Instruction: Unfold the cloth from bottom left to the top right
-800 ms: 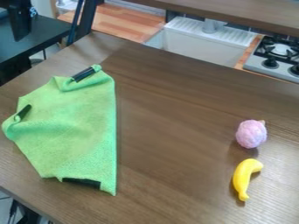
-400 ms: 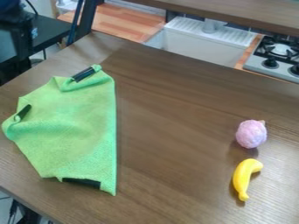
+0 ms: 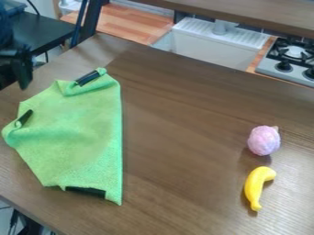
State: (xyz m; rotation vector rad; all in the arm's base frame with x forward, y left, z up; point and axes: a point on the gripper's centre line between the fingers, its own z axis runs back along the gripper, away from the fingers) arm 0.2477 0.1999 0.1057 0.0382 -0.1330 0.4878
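The black gripper (image 3: 23, 75) hangs at the upper left edge of the view, above and left of the cloth and apart from it. A green cloth (image 3: 76, 133) lies on the left part of the table, partly folded, with black strips at its top corner, left corner and lower edge. Its left corner is curled over, and its right side makes a long straight edge.
A pink round toy (image 3: 264, 140) and a yellow banana (image 3: 257, 187) lie on the right side of the brown table (image 3: 184, 137). Behind the table stand a white sink (image 3: 208, 48) and a stove (image 3: 291, 62). A dark post rises past the table's top left corner.
The arm and gripper have come lower at the upper left, nearer the cloth's left side. The cloth, the pink toy and the banana have kept their places.
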